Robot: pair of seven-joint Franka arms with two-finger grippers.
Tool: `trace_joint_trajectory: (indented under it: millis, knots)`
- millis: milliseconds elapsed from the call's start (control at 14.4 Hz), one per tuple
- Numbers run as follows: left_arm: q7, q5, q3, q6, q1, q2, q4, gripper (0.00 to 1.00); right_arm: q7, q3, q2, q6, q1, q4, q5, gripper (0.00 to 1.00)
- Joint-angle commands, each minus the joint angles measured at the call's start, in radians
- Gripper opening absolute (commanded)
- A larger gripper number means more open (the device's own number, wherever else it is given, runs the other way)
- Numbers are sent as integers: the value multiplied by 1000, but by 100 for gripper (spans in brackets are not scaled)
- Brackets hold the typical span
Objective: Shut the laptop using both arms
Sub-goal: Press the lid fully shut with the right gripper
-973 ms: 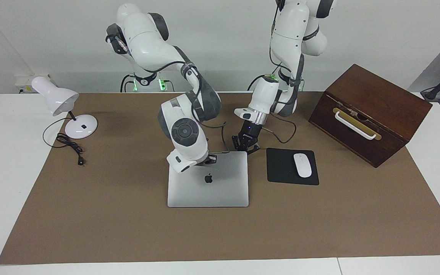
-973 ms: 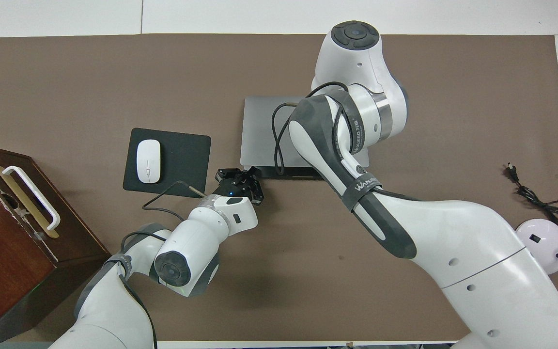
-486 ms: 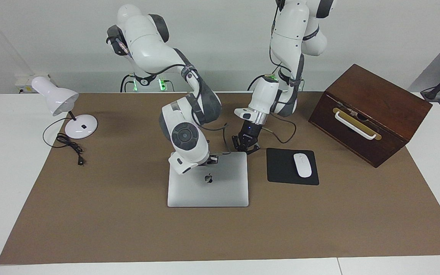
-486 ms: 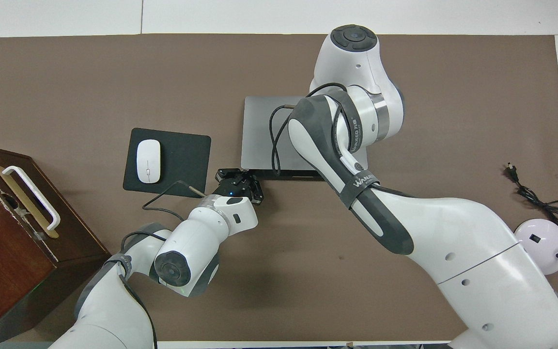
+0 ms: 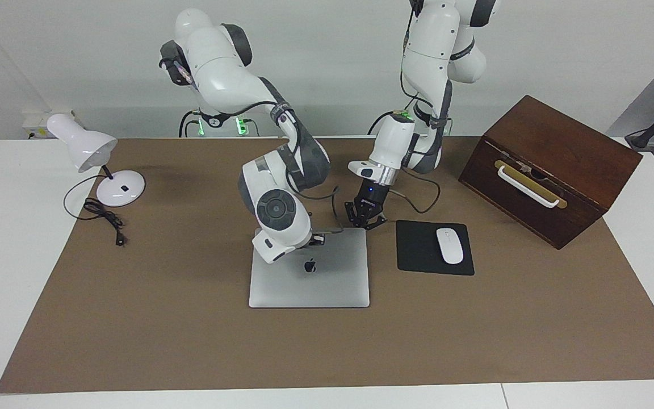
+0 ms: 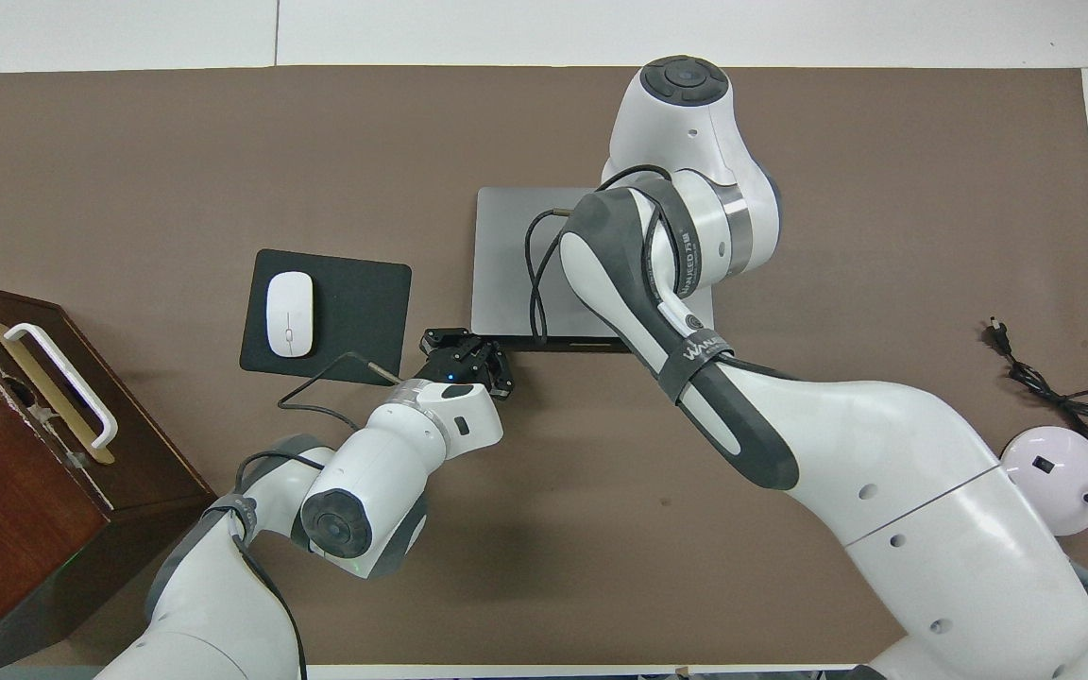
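The silver-grey laptop (image 5: 327, 284) lies mid-table with its lid, apple logo up, low over the base. In the overhead view the laptop (image 6: 506, 255) shows a thin dark strip along its edge nearest the robots. My right gripper (image 5: 317, 240) is on the lid near that edge, mostly hidden under its own wrist, and hidden by the arm in the overhead view. My left gripper (image 5: 365, 221) is at the lid's corner toward the left arm's end and also shows in the overhead view (image 6: 465, 344). I cannot tell whether it touches the lid.
A black mouse pad (image 5: 418, 253) with a white mouse (image 5: 449, 245) lies beside the laptop toward the left arm's end. A brown wooden box (image 5: 554, 165) with a white handle stands beside that. A white desk lamp (image 5: 94, 153) and its cable (image 5: 105, 218) are at the right arm's end.
The right arm's wrist has come down slightly, and the lid's edge nearest the robots has sunk a little. The left gripper has barely moved.
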Motion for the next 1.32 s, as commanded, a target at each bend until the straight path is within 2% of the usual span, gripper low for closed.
trace_joint_trajectory:
  millis: [0, 486, 764, 973, 1112, 1251]
  knots:
    - [25, -6, 23, 3, 8, 107, 44, 0, 18, 9, 0, 13, -7, -6, 25, 0]
    - [24, -7, 23, 3, 8, 107, 44, 0, 32, 10, -19, -2, -10, 7, 25, 0]
    - [5, -7, 21, 1, 18, 107, 44, 0, 28, 10, -67, -51, -21, 8, 23, 0]
    - [1, -7, 21, 1, 28, 99, 44, 0, 3, -5, -140, -65, -27, 8, 8, 0]
    - [-1, -7, 20, -2, 39, 87, 39, 0, -81, -21, -187, -65, -62, 10, -52, 0]
    - [-4, -7, 20, -8, 39, 66, 27, 0, -221, -25, -237, -65, -91, 22, -168, 0]
